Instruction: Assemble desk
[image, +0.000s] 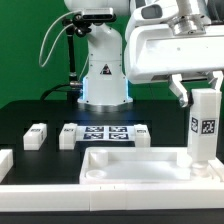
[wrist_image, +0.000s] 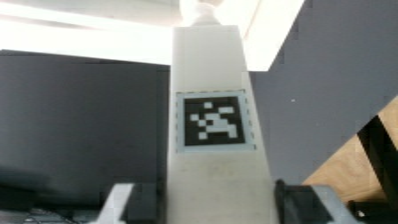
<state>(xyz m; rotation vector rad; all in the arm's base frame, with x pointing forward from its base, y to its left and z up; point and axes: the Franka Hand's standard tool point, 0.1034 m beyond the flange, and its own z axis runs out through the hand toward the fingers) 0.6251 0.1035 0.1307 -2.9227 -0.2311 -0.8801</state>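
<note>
The desk slab (image: 120, 166) is a large white plastic plate with a recessed middle and raised rim, lying at the front of the black table. My gripper (image: 200, 95) is shut on a white square leg post (image: 203, 128) with a black-and-white tag and holds it upright over the slab's corner on the exterior view's right. In the wrist view the leg post (wrist_image: 217, 130) fills the middle, its tag facing the camera, gripped between my two dark fingers (wrist_image: 151, 205). Another leg post (image: 36, 136) lies on the table at the exterior view's left.
The marker board (image: 105, 134) lies flat behind the slab, with a small white part on each side of it. A white border rail (image: 5, 162) runs along the exterior view's left edge. The robot base (image: 104, 70) stands at the back.
</note>
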